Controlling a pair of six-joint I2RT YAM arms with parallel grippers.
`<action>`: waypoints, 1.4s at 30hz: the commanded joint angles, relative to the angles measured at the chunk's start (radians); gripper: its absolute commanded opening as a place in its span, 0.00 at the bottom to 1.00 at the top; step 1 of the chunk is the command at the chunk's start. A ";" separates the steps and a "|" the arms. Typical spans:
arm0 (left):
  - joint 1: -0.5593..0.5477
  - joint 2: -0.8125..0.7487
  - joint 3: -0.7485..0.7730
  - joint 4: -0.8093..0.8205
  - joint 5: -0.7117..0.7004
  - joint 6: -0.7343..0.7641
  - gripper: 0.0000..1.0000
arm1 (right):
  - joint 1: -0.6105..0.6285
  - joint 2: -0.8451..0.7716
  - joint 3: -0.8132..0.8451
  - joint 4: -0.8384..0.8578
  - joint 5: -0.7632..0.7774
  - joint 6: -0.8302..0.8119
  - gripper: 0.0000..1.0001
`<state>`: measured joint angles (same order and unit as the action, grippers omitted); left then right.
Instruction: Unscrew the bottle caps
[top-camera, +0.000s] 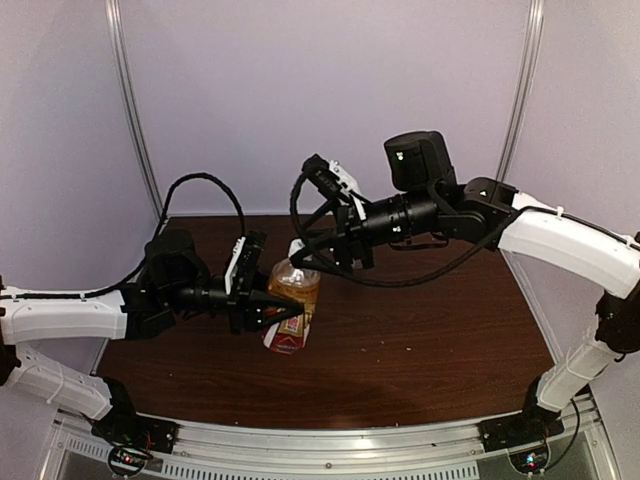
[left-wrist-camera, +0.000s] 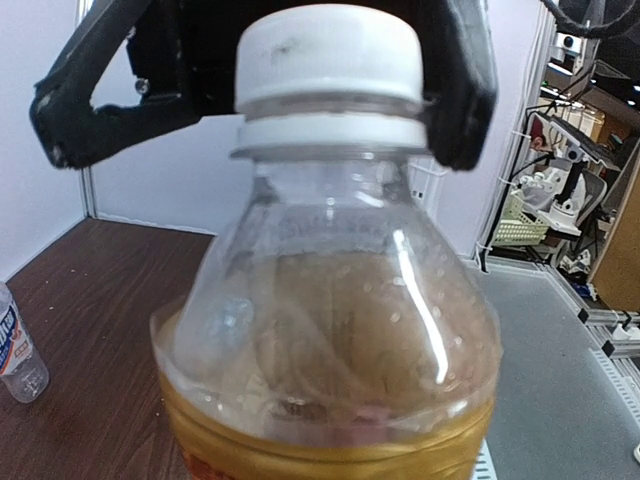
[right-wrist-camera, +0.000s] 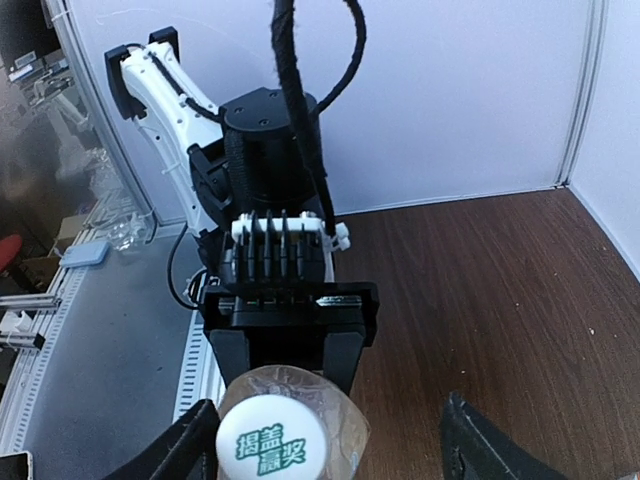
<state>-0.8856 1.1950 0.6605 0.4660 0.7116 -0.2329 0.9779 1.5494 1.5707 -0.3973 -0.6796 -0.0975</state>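
An amber bottle (top-camera: 294, 288) with a red-white label is held tilted in the air, well above the table. My left gripper (top-camera: 283, 312) is shut on its body, and the bottle (left-wrist-camera: 330, 330) fills the left wrist view and hides those fingers. Its white cap (left-wrist-camera: 328, 60) sits on the neck. The cap (right-wrist-camera: 272, 445) has green print on top. My right gripper (right-wrist-camera: 328, 420) hangs open over it, one finger (right-wrist-camera: 175, 455) close beside the cap, the other (right-wrist-camera: 490, 450) well apart. A clear bottle (left-wrist-camera: 15, 345) with a white-blue label shows at the far left, its cap out of view.
The dark wood table (top-camera: 430, 330) runs to white walls at the back and sides. A metal rail (top-camera: 350, 440) lines the near edge by the arm bases. Black cables (top-camera: 205, 185) loop above both wrists.
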 joint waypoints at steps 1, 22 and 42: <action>-0.006 0.005 0.026 0.004 -0.123 0.026 0.35 | 0.005 -0.081 -0.026 0.092 0.132 0.151 0.77; -0.009 0.034 0.050 -0.030 -0.374 -0.021 0.37 | 0.032 0.010 0.012 0.127 0.492 0.448 0.78; -0.009 0.027 0.061 -0.062 -0.416 0.015 0.37 | 0.039 0.056 -0.009 0.147 0.414 0.452 0.45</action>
<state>-0.8902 1.2346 0.6853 0.3805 0.3168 -0.2405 1.0103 1.5940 1.5532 -0.2718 -0.2573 0.3641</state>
